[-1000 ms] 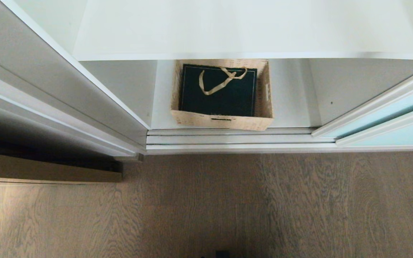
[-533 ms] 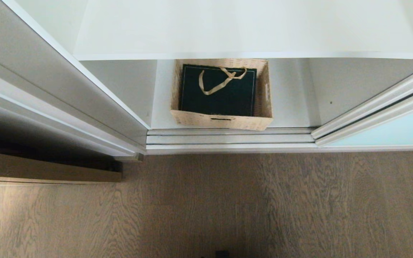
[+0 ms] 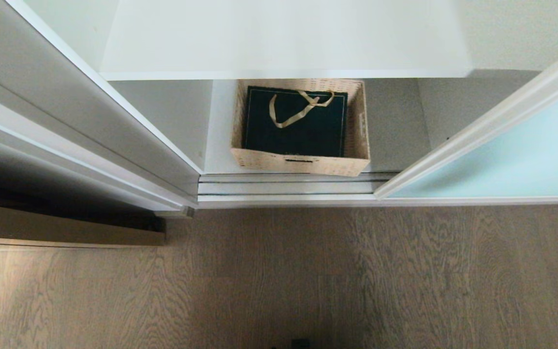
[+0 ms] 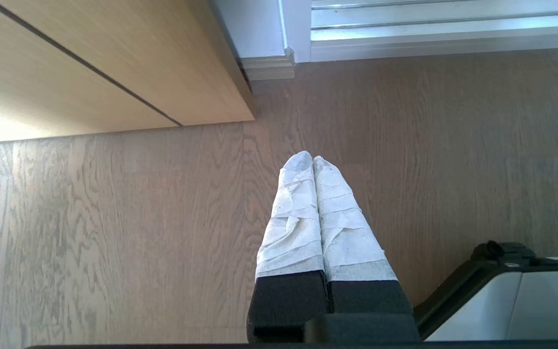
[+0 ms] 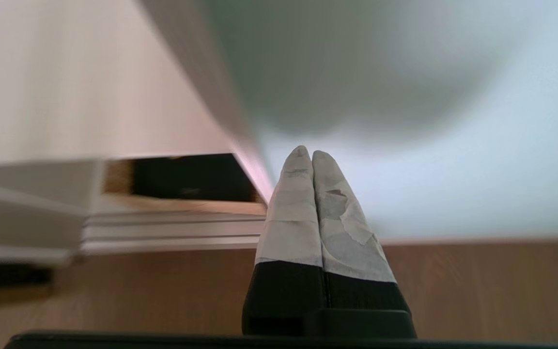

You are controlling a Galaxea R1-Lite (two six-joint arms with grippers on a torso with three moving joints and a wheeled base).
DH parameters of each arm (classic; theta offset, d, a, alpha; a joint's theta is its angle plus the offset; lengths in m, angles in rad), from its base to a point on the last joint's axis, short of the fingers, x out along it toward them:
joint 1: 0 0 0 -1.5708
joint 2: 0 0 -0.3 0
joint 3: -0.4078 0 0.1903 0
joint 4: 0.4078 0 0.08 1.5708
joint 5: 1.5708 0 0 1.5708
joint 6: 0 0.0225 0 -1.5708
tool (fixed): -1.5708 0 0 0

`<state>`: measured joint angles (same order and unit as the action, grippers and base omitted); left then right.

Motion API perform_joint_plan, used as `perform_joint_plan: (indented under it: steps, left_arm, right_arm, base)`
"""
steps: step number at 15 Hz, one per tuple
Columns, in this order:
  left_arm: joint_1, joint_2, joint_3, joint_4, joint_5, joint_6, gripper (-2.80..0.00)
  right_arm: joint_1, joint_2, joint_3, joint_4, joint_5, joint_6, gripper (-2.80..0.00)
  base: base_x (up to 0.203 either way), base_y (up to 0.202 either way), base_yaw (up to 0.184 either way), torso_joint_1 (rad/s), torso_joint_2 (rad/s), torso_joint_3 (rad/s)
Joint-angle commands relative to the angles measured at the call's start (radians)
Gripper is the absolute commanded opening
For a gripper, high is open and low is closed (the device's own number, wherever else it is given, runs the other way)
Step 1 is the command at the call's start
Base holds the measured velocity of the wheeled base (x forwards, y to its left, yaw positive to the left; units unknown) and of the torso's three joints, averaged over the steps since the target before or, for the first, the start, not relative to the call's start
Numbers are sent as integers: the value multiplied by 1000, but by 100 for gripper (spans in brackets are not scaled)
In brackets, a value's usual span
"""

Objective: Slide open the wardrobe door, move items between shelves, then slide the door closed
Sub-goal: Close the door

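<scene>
Fingers (image 5: 298,203) of right gripper (image 5: 306,154) pressed together by sliding wardrobe door (image 3: 526,155), w/ basket (image 3: 300,165) beyond.

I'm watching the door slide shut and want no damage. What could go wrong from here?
1. The wicker basket sits close to the floor track; if its front rim overhangs, the sliding wardrobe door could catch it.
2. The right hand, shut, presses against the frosted glass with taped fingertips; it may slip and stall the door short of closing.

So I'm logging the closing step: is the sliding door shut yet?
Not yet: the sliding wardrobe door covers only the right side; the wicker basket with its green gift bag shows through the gap.
</scene>
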<state>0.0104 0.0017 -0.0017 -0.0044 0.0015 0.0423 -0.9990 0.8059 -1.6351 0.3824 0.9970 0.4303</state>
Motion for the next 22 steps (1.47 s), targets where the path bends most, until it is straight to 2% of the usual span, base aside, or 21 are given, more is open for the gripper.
perform_joint_plan:
  steps: [1,3,5,7,9,12,14,17,22]
  left_arm:
    - [0,1,0,0,0,1,-280]
    - [0,1,0,0,0,1,-280]
    - [0,1,0,0,0,1,-280]
    - [0,1,0,0,0,1,-280]
    - [0,1,0,0,0,-1,-280]
    - [0,1,0,0,0,1,-280]
    - [0,1,0,0,0,1,-280]
    - [0,1,0,0,0,1,-280]
    - [0,1,0,0,0,1,-280]
  right_arm:
    - [62,-46,8,-14,-5,-7,-280]
    - [54,-44,23,-15,-22,-14,-280]
    - [-15,-45,38,-11,-95,-13,-280]
    - [-100,-40,47,-13,-241,-13,-280]
    - [-146,-19,37,-19,-377,-17,-280]
    - [-255,34,-4,-23,-635,-24,-280]
    - [-298,83,-18,-47,-749,-57,-280]
    - [-323,123,10,-110,-823,-141,-280]
    - [-475,189,-16,-131,-900,-180,-280]
  base:
    - [0,0,0,0,0,0]
    - [0,0,0,0,0,0]
    - [0,0,0,0,0,0]
    - [0,0,0,0,0,0]
    - [0,0,0,0,0,0]
    - [0,0,0,0,0,0]
    - [0,0,0,0,0,0]
    - [0,0,0,0,0,0]
    - [0,0,0,0,0,0]
